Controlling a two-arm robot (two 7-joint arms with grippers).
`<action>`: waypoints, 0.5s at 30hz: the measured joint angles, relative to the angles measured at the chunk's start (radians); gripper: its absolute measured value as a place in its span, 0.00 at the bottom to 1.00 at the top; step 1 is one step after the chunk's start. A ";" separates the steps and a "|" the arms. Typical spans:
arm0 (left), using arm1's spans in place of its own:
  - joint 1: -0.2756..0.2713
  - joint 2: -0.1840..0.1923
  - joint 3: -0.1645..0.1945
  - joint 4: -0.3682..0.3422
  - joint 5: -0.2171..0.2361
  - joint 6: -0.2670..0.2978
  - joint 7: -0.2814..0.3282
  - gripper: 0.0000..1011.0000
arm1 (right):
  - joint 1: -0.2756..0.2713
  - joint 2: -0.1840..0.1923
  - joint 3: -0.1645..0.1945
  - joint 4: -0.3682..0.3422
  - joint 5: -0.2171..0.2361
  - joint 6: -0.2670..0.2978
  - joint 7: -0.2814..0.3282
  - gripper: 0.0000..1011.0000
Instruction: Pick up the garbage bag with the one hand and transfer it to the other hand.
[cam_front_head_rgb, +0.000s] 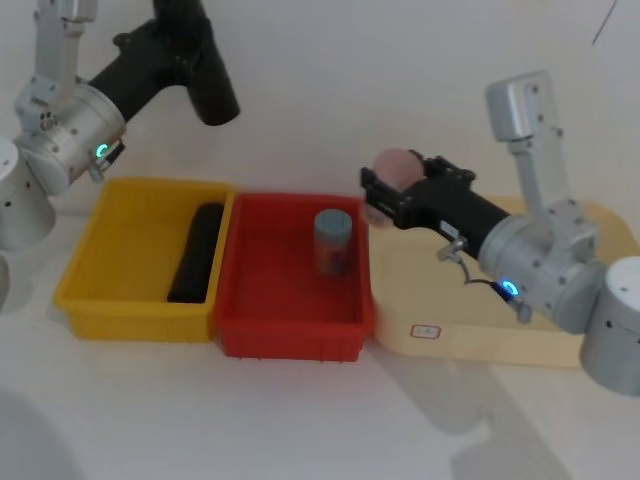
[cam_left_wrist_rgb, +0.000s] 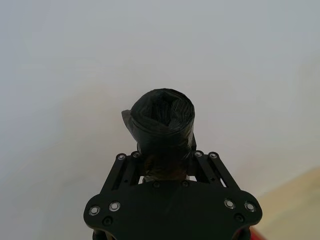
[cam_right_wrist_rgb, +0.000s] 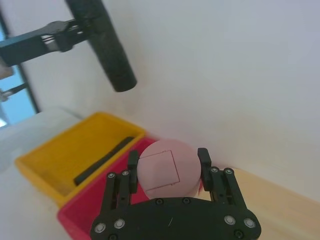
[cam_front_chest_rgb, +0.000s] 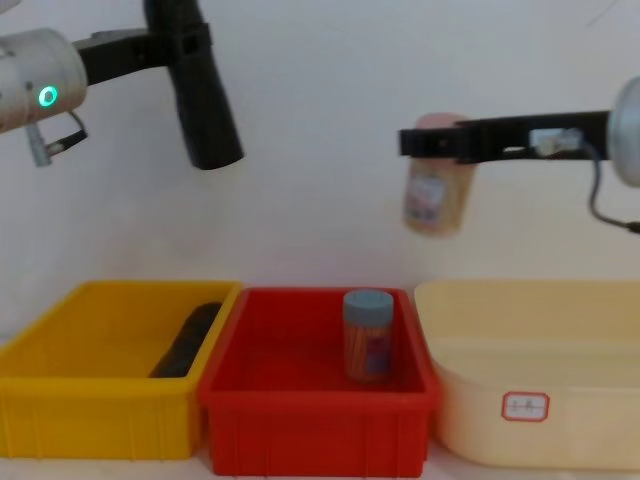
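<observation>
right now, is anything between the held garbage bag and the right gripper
The gap is open, but the right gripper is shut on a pink-lidded jar, blocking a grasp of the garbage bag in the left gripper.

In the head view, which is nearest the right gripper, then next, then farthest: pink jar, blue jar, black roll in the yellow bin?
1. Pink jar: held in the right gripper's fingers.
2. Blue jar: standing in the red bin, to its left.
3. Black roll: lying in the yellow bin, farthest left.
</observation>
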 joint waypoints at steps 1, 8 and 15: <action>0.000 -0.001 0.002 -0.003 -0.003 0.004 -0.006 0.39 | -0.013 0.004 0.014 -0.015 -0.002 0.000 -0.013 0.67; -0.014 -0.013 0.036 -0.016 -0.029 0.036 -0.073 0.39 | -0.067 0.014 0.072 -0.062 -0.007 0.004 -0.070 0.67; -0.034 -0.029 0.082 0.003 -0.041 0.055 -0.142 0.39 | -0.119 0.017 0.135 -0.080 -0.009 0.005 -0.123 0.67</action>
